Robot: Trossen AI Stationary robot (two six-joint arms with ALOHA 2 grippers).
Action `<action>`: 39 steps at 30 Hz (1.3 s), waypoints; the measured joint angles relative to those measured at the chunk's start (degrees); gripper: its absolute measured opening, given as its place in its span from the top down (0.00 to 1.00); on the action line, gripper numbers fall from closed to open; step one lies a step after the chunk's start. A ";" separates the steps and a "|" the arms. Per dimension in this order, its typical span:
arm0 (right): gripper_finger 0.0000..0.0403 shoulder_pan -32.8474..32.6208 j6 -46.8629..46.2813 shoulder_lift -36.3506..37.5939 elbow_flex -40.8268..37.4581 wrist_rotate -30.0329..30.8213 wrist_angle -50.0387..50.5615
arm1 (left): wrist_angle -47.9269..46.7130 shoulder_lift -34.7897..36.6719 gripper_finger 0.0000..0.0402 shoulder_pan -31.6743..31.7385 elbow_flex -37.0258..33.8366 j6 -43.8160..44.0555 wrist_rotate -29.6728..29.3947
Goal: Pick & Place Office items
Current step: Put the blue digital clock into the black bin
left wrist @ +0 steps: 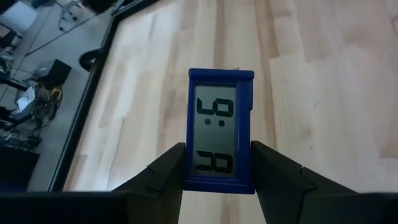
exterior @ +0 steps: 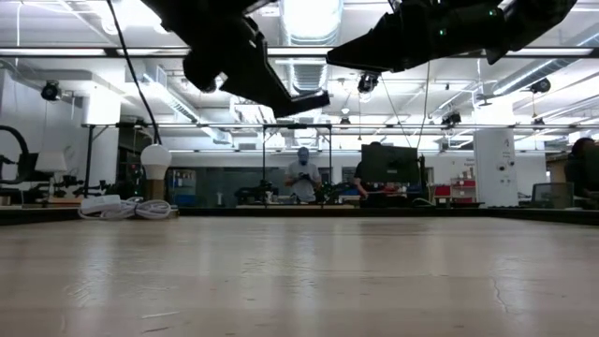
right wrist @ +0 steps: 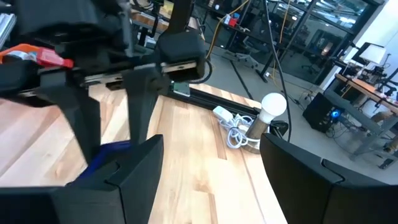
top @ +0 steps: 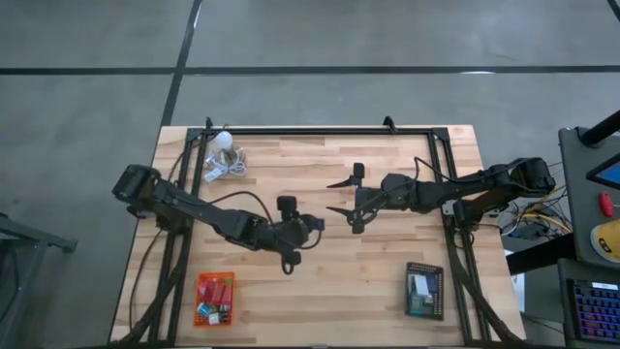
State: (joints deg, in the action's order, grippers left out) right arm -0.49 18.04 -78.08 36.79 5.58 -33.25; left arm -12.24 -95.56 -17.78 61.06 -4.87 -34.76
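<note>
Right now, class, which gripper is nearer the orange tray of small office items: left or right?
Left. The left gripper, shut on a blue clock, hangs just up and right of the orange tray. The right gripper, open, is further away over the table's middle.

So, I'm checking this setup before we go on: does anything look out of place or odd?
Only the white bulb with its coiled cord at the table's far left corner, which is no office item. The left end effector holds a small blue digital clock above the table; the trays sit square.
</note>
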 joint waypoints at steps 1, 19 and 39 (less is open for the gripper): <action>0.35 0.01 -0.01 0.00 0.09 0.00 -0.03 | -0.03 0.85 0.59 0.00 -0.42 0.31 -0.16; 0.35 0.02 -0.02 0.00 0.14 -0.02 -0.22 | 19.20 11.32 0.59 0.42 -14.52 -4.28 11.60; 0.35 -0.79 -7.26 0.00 2.30 -0.33 0.01 | 29.44 11.27 0.59 8.04 -15.46 -8.89 12.12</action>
State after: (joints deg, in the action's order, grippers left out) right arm -1.28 10.79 -78.08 39.09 5.26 -33.23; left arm 17.20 -84.29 -9.74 45.60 -13.76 -22.64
